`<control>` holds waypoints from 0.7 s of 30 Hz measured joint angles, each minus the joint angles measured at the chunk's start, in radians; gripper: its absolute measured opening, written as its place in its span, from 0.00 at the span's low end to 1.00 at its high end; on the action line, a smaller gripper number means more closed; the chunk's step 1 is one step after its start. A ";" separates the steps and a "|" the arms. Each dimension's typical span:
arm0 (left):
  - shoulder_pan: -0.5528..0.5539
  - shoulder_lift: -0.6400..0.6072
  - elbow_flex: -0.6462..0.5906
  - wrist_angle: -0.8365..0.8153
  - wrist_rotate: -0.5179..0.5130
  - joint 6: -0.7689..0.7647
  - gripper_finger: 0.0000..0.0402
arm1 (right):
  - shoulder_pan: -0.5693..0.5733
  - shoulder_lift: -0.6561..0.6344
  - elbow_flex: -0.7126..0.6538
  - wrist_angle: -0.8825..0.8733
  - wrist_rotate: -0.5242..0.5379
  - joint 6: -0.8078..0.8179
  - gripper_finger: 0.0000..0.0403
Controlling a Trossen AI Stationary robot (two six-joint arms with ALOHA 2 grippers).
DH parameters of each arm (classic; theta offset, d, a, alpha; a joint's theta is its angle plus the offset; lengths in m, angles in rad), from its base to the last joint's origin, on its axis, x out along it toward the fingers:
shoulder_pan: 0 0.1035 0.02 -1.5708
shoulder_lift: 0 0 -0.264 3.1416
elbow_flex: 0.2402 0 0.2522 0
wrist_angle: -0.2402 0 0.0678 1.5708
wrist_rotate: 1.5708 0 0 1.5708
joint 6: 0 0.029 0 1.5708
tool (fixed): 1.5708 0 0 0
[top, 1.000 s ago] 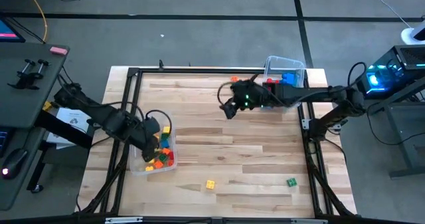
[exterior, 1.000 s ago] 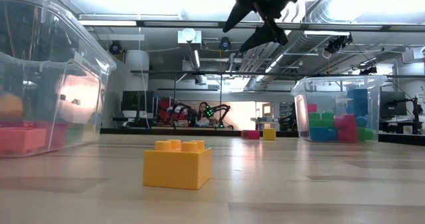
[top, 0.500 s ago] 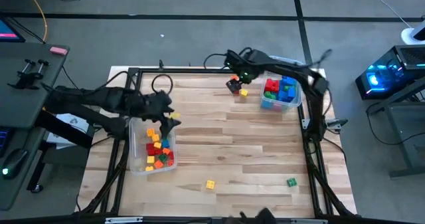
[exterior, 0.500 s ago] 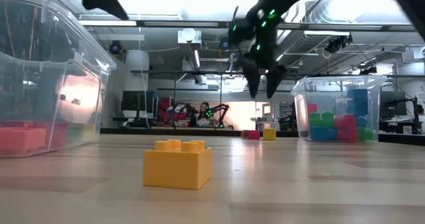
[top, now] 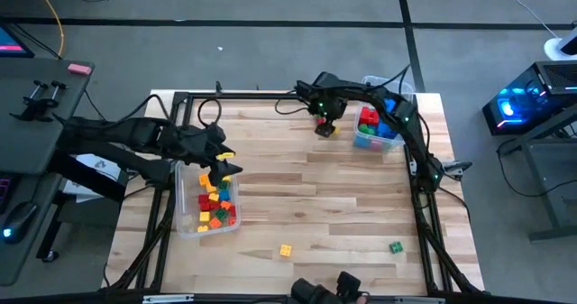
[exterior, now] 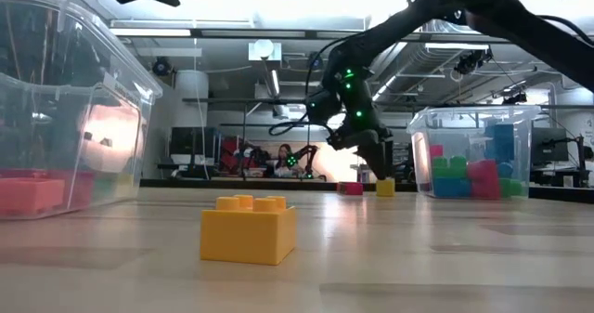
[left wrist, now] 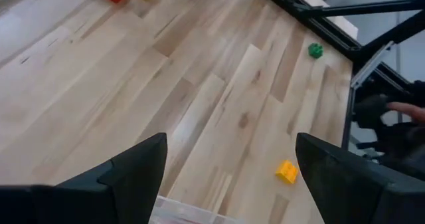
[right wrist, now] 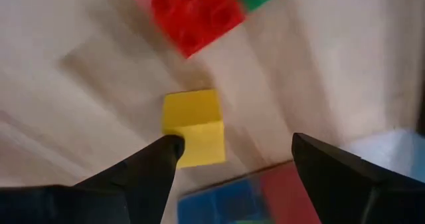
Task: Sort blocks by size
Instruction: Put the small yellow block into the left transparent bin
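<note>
The right gripper (right wrist: 229, 151) hangs wide open and empty just above a yellow block (right wrist: 194, 127) on the table (top: 361, 205), beside a red block (right wrist: 192, 14) and the far bin (top: 383, 128). The block looks light, rigid and smooth-sided, so pinching its flat opposite faces squarely should hold. The left gripper (left wrist: 229, 167), also open and empty, hovers over the near bin (top: 209, 209).

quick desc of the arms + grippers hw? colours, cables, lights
Both arms are dark, jointed links with loose black cables looping beside them. The right gripper has green lights glowing on its wrist; the left gripper shows none. Each has two wide, flat black fingers.
</note>
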 joint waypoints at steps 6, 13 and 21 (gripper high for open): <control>0.000 -0.031 0.000 0.000 -0.006 -0.001 0.79 | 0.008 0.027 -0.014 0.049 0.006 -0.020 0.73; 0.004 -0.045 0.000 0.000 -0.014 -0.001 0.79 | 0.018 0.007 0.011 0.032 0.040 -0.027 0.73; 0.007 -0.046 0.000 -0.001 -0.023 0.006 0.79 | 0.025 -0.006 0.062 -0.036 0.002 0.015 0.73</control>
